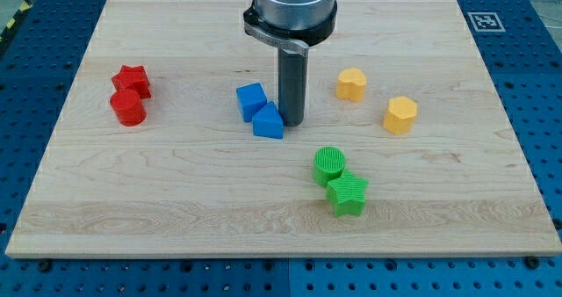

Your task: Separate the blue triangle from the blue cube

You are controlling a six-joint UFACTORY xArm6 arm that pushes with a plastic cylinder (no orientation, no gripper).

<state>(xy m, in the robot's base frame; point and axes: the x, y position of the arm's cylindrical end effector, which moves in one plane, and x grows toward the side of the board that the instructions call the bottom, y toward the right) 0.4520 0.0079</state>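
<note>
Camera view, my tip [292, 122] just right of blue triangle [268, 121], which is touching blue cube [251, 99]

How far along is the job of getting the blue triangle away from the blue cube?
Nothing looks done yet: the blue triangle block sits right against the blue cube block, at its lower-right corner. In hand: my tip stands on the wooden board just to the triangle's right, close to or touching it. Left to do: push the triangle clear of the cube.

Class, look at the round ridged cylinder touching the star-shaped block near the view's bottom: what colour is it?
Green. The cylinder and the star beside it are both green, clear in the camera view.
</note>
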